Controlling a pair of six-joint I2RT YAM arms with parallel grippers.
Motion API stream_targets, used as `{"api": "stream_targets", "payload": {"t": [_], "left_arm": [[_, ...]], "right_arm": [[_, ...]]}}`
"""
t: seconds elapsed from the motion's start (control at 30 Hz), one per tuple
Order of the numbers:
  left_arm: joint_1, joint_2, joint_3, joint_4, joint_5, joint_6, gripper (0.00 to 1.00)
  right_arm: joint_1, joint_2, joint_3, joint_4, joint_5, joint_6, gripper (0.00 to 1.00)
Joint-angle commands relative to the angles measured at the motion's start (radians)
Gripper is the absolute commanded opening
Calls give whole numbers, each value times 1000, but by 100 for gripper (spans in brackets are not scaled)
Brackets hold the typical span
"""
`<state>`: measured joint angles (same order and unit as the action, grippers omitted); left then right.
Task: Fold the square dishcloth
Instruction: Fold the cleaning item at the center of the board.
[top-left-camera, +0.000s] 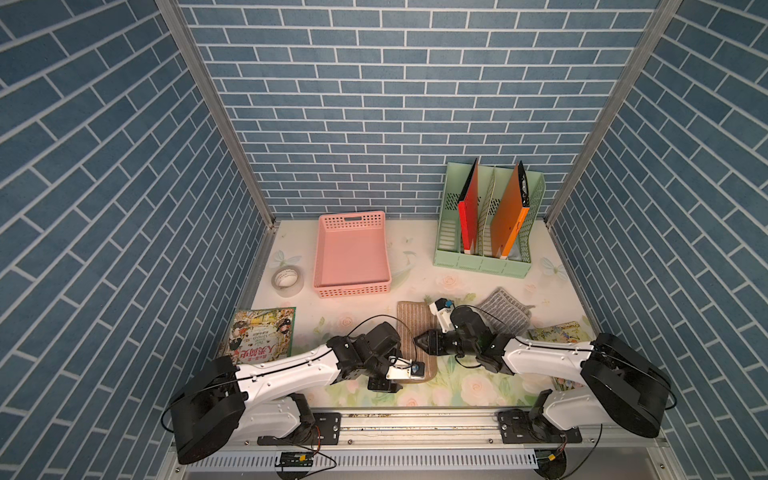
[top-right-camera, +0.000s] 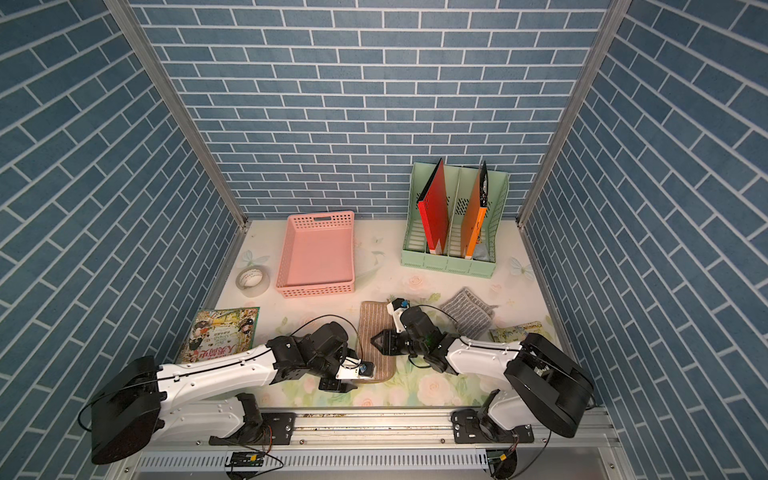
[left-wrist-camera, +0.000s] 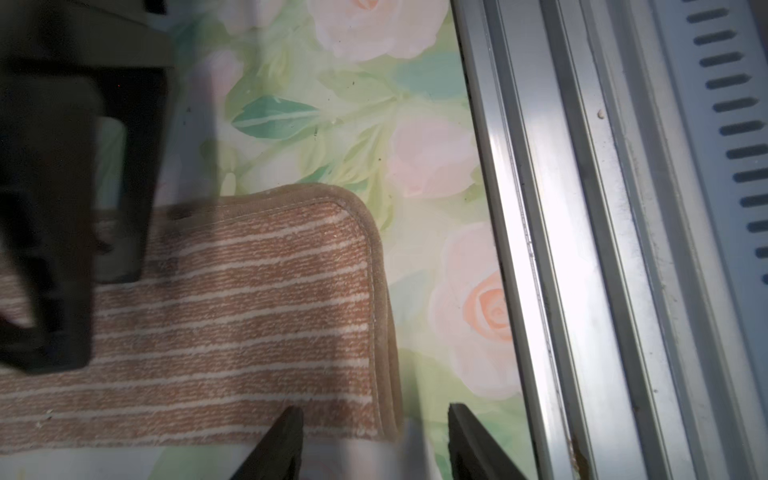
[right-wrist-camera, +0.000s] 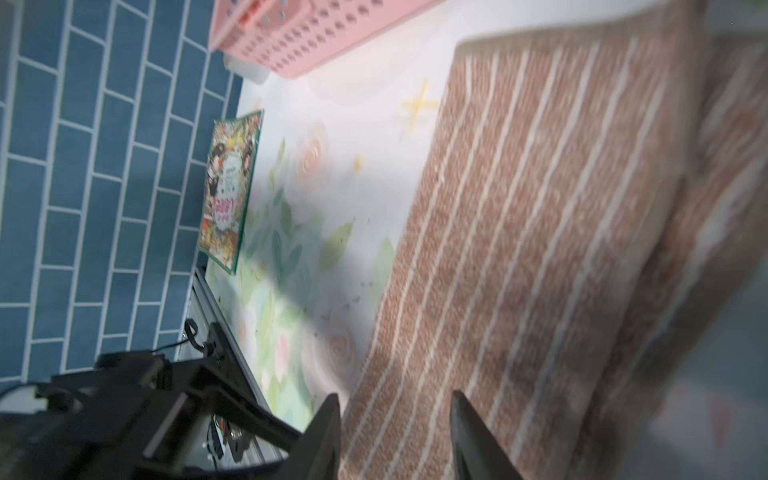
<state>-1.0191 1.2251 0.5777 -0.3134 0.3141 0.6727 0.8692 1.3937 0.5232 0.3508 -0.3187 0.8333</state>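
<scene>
My left pincer (left-wrist-camera: 374, 409) and right pincer (right-wrist-camera: 395, 395) both gape partway, gripping nothing, above the folded brown striped cloth (top-left-camera: 409, 324).

I see the dishcloth (top-left-camera: 411, 316) in tan-brown with thin cream stripes. There's also a grey ribbed cloth (top-left-camera: 505, 309), a pink perforated basket (top-left-camera: 351, 289), and a mint-green file rack (top-left-camera: 482, 264) holding a red folder (top-left-camera: 468, 220) and an orange folder (top-left-camera: 509, 226), all over a rose-printed tabletop (top-left-camera: 469, 388).

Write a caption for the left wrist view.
Open left gripper above an edge of the folded striped dishcloth on the floral table.
</scene>
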Motion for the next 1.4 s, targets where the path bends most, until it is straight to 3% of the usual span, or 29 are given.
{"api": "stream_targets", "payload": {"t": [0.0, 0.37, 0.6, 0.8, 1.0, 1.23, 1.3, 1.37], "left_arm": [[-34, 19, -10, 48, -54, 13, 59], [-91, 123, -27, 68, -142, 5, 59], [-91, 160, -28, 91, -193, 11, 58], [-91, 230, 14, 69, -265, 9, 40], [-91, 132, 68, -53, -198, 18, 33], [-91, 72, 95, -113, -203, 18, 14], [-90, 68, 100, -116, -209, 16, 12], [-89, 64, 96, -110, -202, 15, 17]], "right_arm": [[-62, 41, 104, -124, -29, -106, 43], [-109, 326, 301, -132, -110, -174, 36], [-109, 349, 295, -153, -83, -185, 35], [-110, 368, 283, -173, -65, -198, 34], [-111, 374, 271, -168, -62, -198, 32], [-111, 361, 273, -166, -72, -204, 31], [-110, 348, 270, -160, -82, -199, 31], [-110, 325, 266, -164, -80, -199, 32]]}}
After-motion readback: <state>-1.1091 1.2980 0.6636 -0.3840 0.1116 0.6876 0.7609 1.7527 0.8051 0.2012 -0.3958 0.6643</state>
